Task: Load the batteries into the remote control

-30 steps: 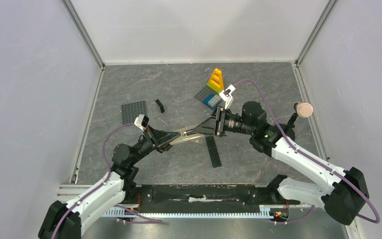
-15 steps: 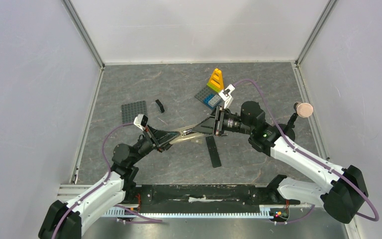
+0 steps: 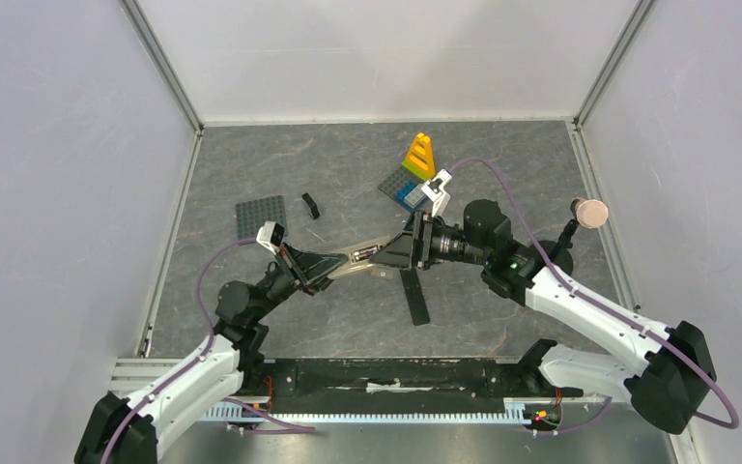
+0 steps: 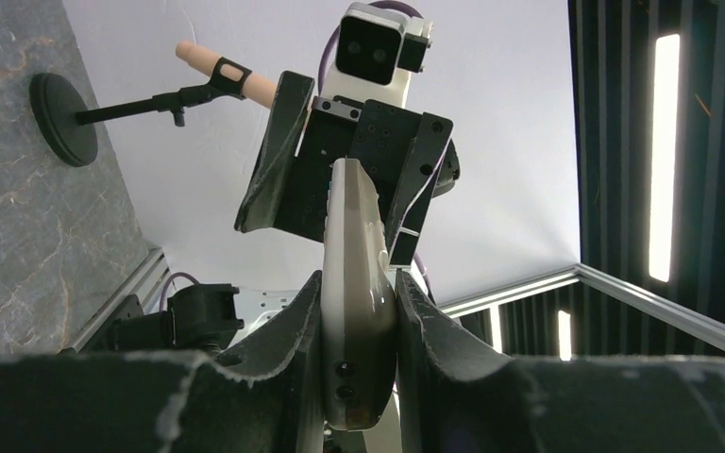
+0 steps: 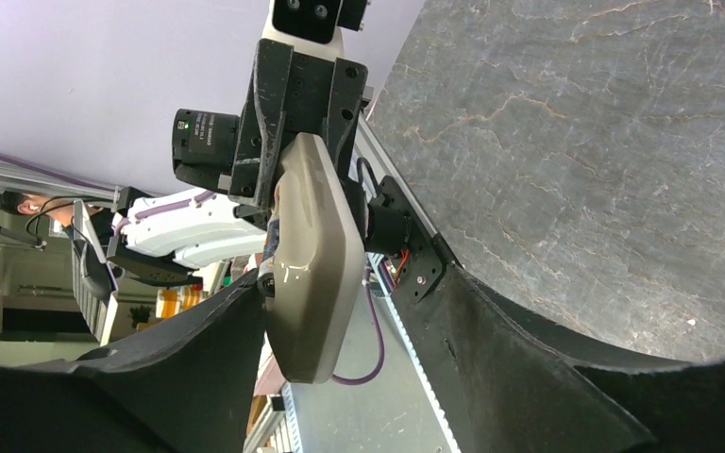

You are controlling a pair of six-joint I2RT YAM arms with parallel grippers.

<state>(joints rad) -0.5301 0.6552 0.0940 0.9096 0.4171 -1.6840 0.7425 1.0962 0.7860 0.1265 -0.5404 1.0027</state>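
My right claw [image 3: 386, 255] edged in and spread apart around one end of the remote control [image 3: 359, 259]. My left claw [image 3: 333, 265] clamps it just left of the black strip [image 3: 413, 295], long axis pointing claw to claw.

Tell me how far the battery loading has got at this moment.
Done: batteries lie in the remote control's open compartment. In hand: the left pincer clamps the slim oblong tan-grey remote control in mid-air; the right pincer stands open around its other end. Left: closing the compartment; a flat black strip lies on the grey table.
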